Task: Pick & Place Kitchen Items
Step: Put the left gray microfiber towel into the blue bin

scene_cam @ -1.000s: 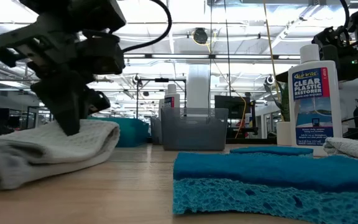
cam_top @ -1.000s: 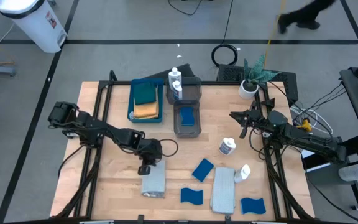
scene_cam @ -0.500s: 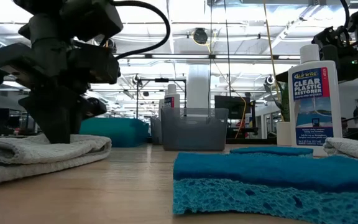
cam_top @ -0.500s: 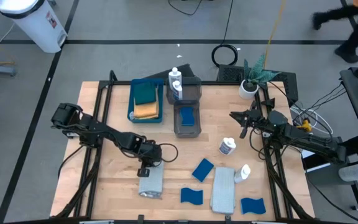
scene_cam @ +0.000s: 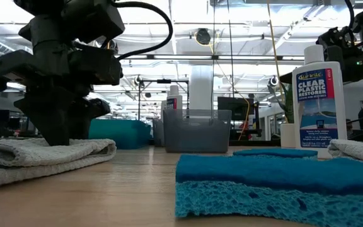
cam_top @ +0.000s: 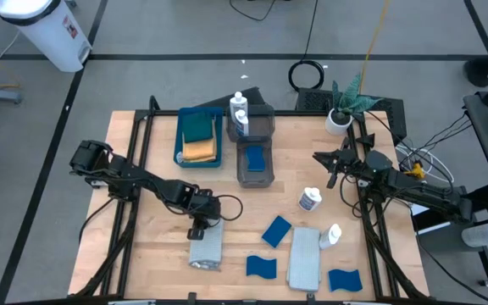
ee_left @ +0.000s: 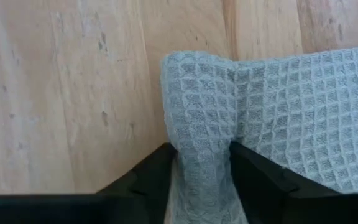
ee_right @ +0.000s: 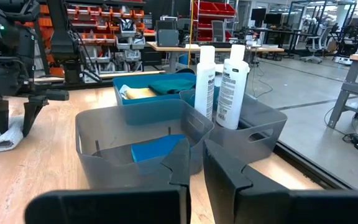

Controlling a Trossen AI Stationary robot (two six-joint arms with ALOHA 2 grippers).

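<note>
A light grey waffle cloth [cam_top: 207, 248] lies folded on the table near the front edge; it also shows in the low view [scene_cam: 43, 156]. My left gripper [cam_top: 200, 230] stands on the cloth's far end, partly open. My right gripper [cam_top: 329, 172] hovers shut and empty at the table's right, facing the grey bins. Blue sponges [cam_top: 275, 230] [cam_top: 262, 268] [cam_top: 345, 280], a second grey cloth [cam_top: 304, 257] and two white bottles [cam_top: 310, 200] [cam_top: 333, 235] lie on the table between the arms. My left gripper has a raised ridge of the grey cloth [ee_left: 201, 163] between its two fingers, at the cloth's far end beside one corner. The fingers [scene_cam: 58, 129] come from above, pointing down. The rest of the cloth lies flat on the table.
A blue tray [cam_top: 180, 140] at the back holds a green and an orange cloth. Beside it, one grey bin [cam_top: 255, 176] holds a blue sponge and another [cam_top: 263, 124] holds two bottles. A potted plant [cam_top: 343, 110] stands at the back right.
My left gripper has gone down and a little toward the table's near edge, and has turned more upright. The cloth's end under it, bulged up a second ago, now lies lower and flatter on the table.
</note>
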